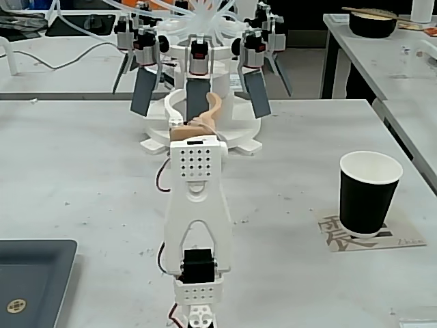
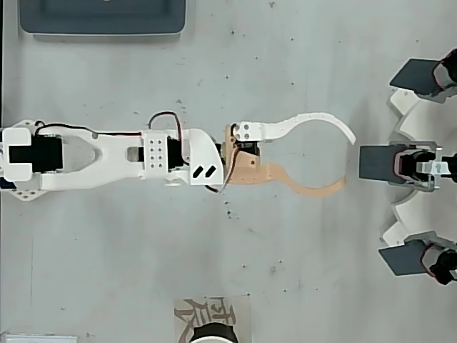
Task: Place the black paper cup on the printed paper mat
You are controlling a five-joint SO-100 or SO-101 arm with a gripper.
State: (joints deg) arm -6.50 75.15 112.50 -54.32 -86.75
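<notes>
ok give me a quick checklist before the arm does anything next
1. Cup on mat: ok, it stands on the printed card in the fixed view.
2. Cup upright: ok.
3. Cup centred on mat: cannot tell; the overhead view cuts it at the bottom edge.
4. Gripper empty: ok, fingers spread with nothing between them.
5. Gripper clear of cup: ok, far apart.
6. Space ahead of gripper: not ok, the white stand with dark paddles is close in front.
</notes>
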